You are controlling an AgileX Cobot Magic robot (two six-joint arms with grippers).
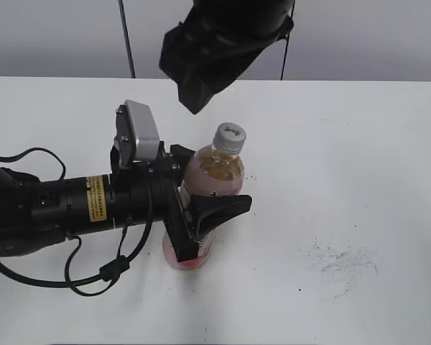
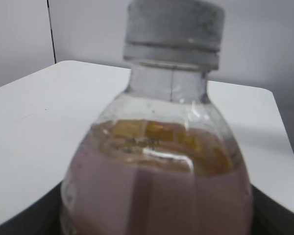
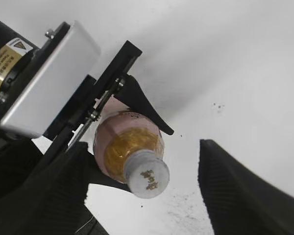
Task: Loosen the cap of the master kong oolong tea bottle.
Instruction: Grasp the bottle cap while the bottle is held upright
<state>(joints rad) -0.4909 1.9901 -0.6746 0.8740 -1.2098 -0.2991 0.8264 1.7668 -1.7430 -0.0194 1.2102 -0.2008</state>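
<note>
Two hands: left hand [image 1: 201,215] grips clear ribbed-cap [image 1: 230,136] bottle [image 1: 210,180], right hand [image 3: 142,191] spread wide above

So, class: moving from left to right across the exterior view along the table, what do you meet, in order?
The left arm's black body with its yellow sticker → the grey camera box on its wrist → the left gripper clamped around the master kong oolong tea bottle → dark scuff marks on the white table.

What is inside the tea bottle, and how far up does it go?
The bottle holds amber tea reaching its shoulder; the neck under the cap is empty. Lower down, the pink label and the left pincer gripping the bottle cover the contents.
</note>
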